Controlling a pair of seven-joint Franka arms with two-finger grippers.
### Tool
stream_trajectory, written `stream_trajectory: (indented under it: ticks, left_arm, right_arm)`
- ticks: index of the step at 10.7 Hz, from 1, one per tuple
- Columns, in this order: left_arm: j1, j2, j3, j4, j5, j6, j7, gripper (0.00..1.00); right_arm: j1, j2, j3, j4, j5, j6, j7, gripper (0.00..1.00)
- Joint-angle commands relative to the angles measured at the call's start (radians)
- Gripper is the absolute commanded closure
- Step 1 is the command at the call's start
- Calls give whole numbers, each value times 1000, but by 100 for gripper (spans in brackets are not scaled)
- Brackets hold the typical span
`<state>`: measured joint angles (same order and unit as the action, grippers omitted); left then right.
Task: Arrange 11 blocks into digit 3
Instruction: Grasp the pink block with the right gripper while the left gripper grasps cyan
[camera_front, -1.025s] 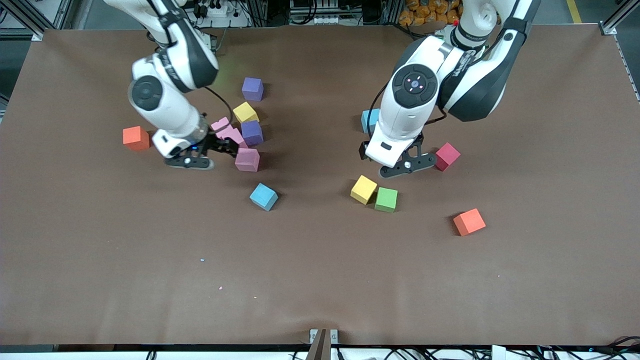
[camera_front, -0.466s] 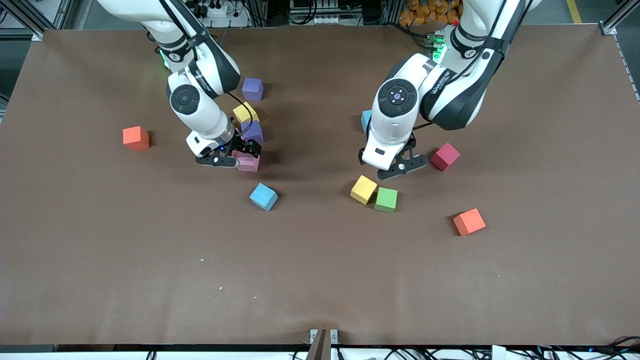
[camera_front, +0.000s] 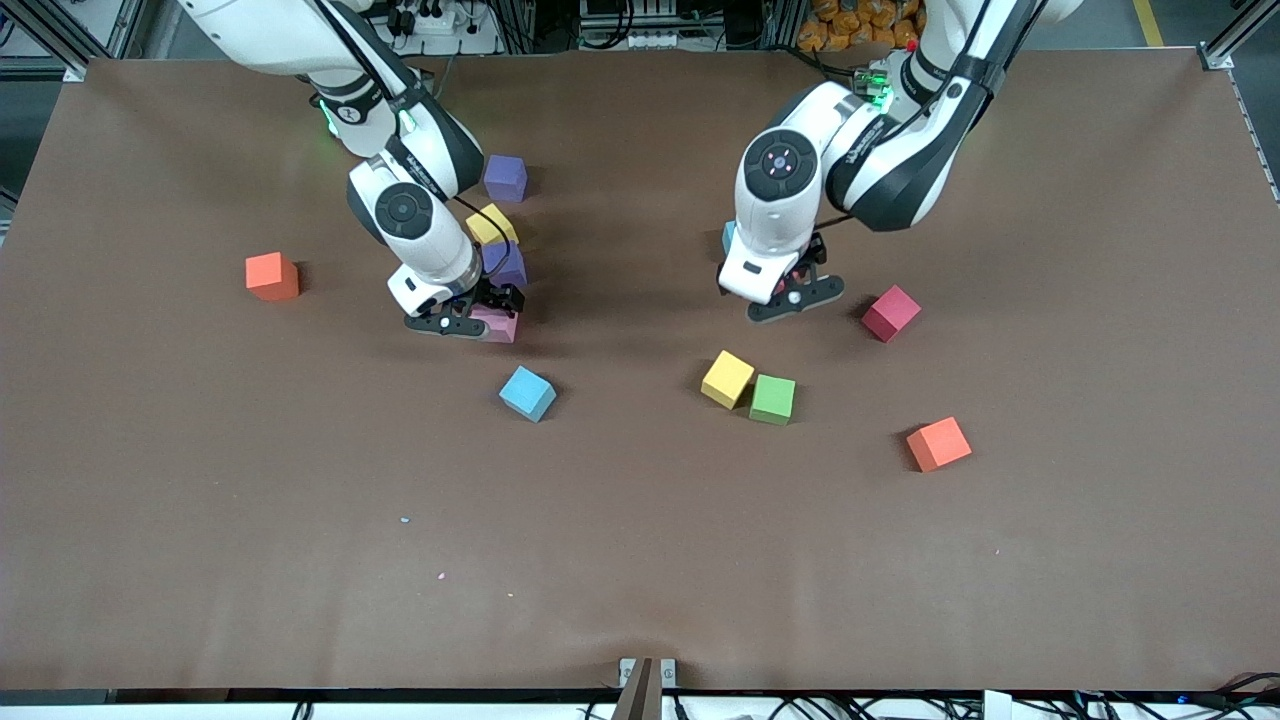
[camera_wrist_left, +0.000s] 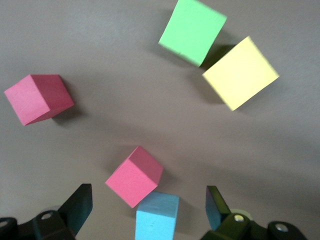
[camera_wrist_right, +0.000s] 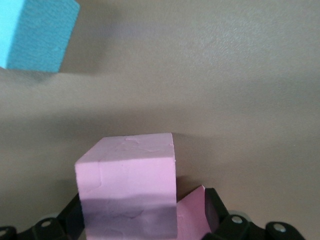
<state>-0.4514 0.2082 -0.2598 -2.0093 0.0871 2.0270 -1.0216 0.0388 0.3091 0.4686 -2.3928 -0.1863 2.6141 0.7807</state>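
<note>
Right gripper (camera_front: 478, 312) low on the tabletop (camera_front: 640, 560), fingers (camera_wrist_right: 212, 207) spread around a pink block (camera_wrist_right: 127, 190), just nearer the camera than purple (camera_front: 506, 262) and yellow (camera_front: 491, 224) blocks. Left gripper (camera_front: 795, 297) hovering, fingers (camera_wrist_left: 79, 202) spread over a crimson block (camera_wrist_left: 134, 175) touching a blue block (camera_wrist_left: 157, 216). Green block (camera_front: 773, 399) touching another yellow block (camera_front: 727, 379). No digit 3 formed.

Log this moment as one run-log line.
right gripper: around pink block, grip unclear | left gripper: open over crimson block and blue block | digit 3: not formed
</note>
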Motion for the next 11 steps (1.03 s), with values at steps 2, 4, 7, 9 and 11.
stream_trajectory:
  ticks: [2,4,7,9,11]
  left_arm:
    - [27,-76,-49,-158,17,99,-25,0]
    - [22,-90,-67,-219,13,175,-28,0]
    - [14,-92,-107,-287,10,260,-66,0]
    - [8,-92,-139,-362,9,381,-113,0]
    - [4,-79,-145,-407,9,450,-130,0]
  right_arm:
    - [7,31,-4,17,-41,10,35,9]
    - [7,39,-7,38,-39,12,35,26]
    - [6,47,-19,67,-39,11,35,67]
    - [3,42,-21,67,-36,-2,37,95]
    - [12,33,-12,66,-36,-12,72,98]
